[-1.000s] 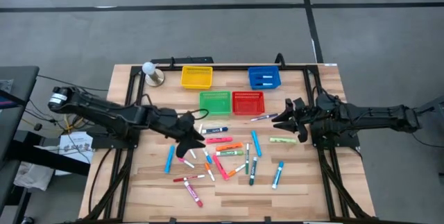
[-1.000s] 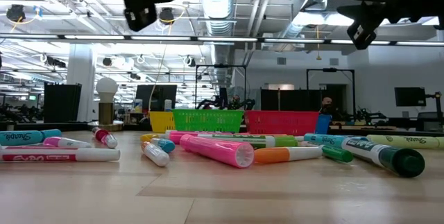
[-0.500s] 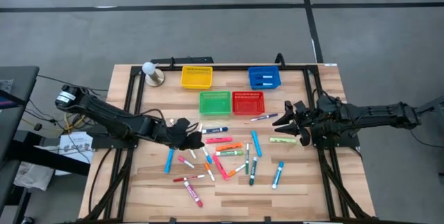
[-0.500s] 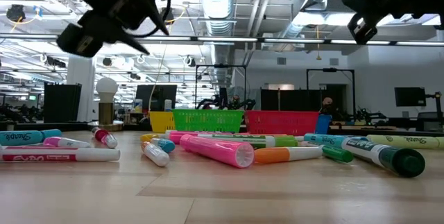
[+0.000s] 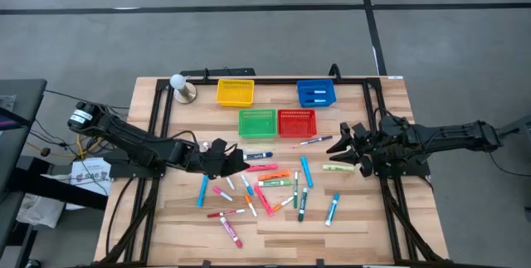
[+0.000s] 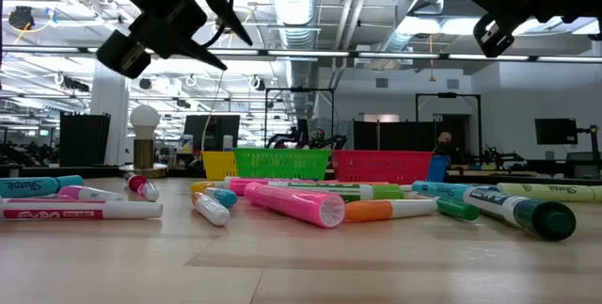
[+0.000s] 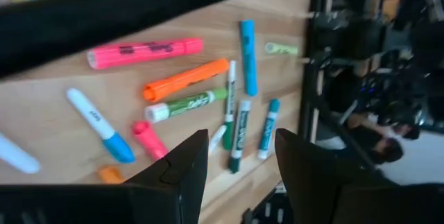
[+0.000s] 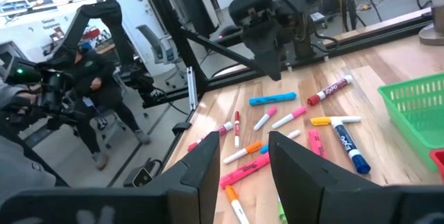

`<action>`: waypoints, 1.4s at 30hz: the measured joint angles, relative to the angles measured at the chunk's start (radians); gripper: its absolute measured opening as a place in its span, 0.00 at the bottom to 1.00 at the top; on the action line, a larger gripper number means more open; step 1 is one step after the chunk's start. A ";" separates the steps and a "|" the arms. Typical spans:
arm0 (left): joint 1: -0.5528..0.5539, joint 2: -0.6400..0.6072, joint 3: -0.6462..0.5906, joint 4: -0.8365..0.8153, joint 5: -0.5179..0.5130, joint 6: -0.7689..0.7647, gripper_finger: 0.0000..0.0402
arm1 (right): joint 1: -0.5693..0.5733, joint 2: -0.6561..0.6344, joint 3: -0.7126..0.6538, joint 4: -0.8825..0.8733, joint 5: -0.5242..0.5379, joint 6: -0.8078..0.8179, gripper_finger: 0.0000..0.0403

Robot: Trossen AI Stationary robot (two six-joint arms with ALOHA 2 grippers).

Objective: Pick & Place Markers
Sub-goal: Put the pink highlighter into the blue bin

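A robotics lab: exposed ceiling ducts (image 6: pixel 310 3), monitors (image 6: pixel 555 131), a seated person (image 8: pixel 90 92).

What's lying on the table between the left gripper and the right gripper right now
In the high view, part of the marker pile lies between the left gripper and the right gripper: a blue-capped white marker, a pink marker and a blue marker.

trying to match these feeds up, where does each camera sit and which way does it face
High: above, straight down on the wooden table, both arms.
Low: at tabletop height, level across the scattered capped felt-tip markers into the room; arms overhead.
Left wrist: looks down past the left gripper, its dark fingers apart, at markers.
Right wrist: looks across the table past the right gripper, fingers apart.
Shared: high and low both show the green mesh basket.
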 joint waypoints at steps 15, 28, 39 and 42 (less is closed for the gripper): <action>-0.014 0.000 0.200 -0.470 -0.029 -0.155 0.42 | 0.000 -0.001 0.000 0.000 0.000 -0.031 0.28; -0.061 0.150 0.206 -0.557 0.158 -0.370 0.42 | 0.001 -0.120 0.001 0.000 -0.062 -0.078 0.28; -0.038 0.223 0.206 -0.582 0.199 -0.425 0.42 | 0.001 -0.270 0.001 -0.010 -0.054 -0.097 0.28; -0.016 0.253 0.205 -0.599 0.237 -0.430 0.42 | 0.001 -0.275 0.001 -0.017 -0.054 -0.097 0.28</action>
